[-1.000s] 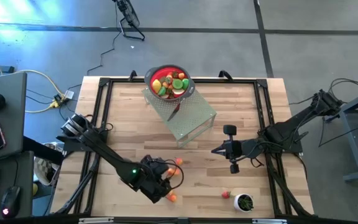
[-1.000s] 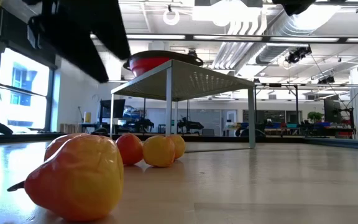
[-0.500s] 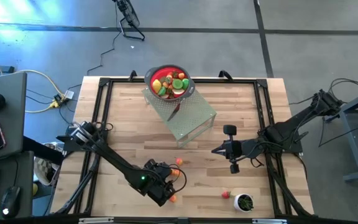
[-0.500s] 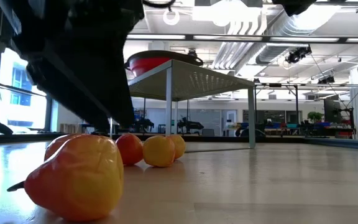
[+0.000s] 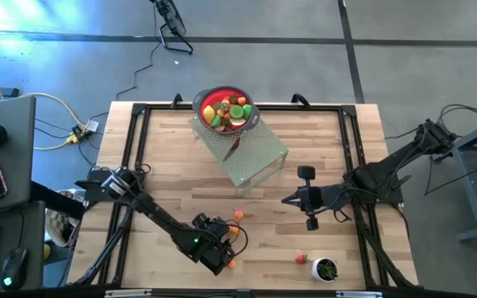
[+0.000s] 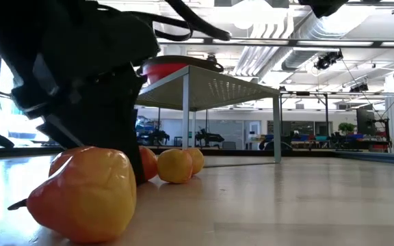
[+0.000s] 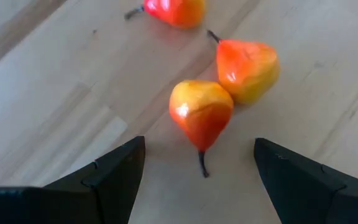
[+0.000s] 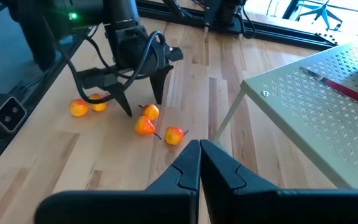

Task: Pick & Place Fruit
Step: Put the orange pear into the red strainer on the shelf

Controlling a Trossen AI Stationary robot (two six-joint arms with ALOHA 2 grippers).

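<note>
Several small orange-red toy fruits lie on the wooden table near its near edge. In the left wrist view one pear-shaped fruit [image 7: 201, 112] lies on its side between my left gripper's [image 7: 201, 171] open fingers, untouched; two more [image 7: 247, 65] [image 7: 173, 9] lie beyond it. The right wrist view shows my left gripper [image 8: 145, 107] pointing down over that cluster [image 8: 143, 126]. In the low view a big pear [image 6: 84, 195] lies in front of it. More fruit fills the red bowl [image 5: 226, 109]. My right gripper [image 5: 288, 199] hovers shut at mid-table.
The red bowl sits on a perforated metal stand [image 5: 251, 157] with a silver knife [image 5: 233, 149] on it. A strawberry [image 5: 301, 259] and a small white cup [image 5: 325, 269] with green contents stand near the near edge. A black frame [image 5: 135, 149] borders the table.
My left gripper has come down toward the fruit cluster and shifted slightly toward the table's right and near edges, staying open. The fruits have not moved.
</note>
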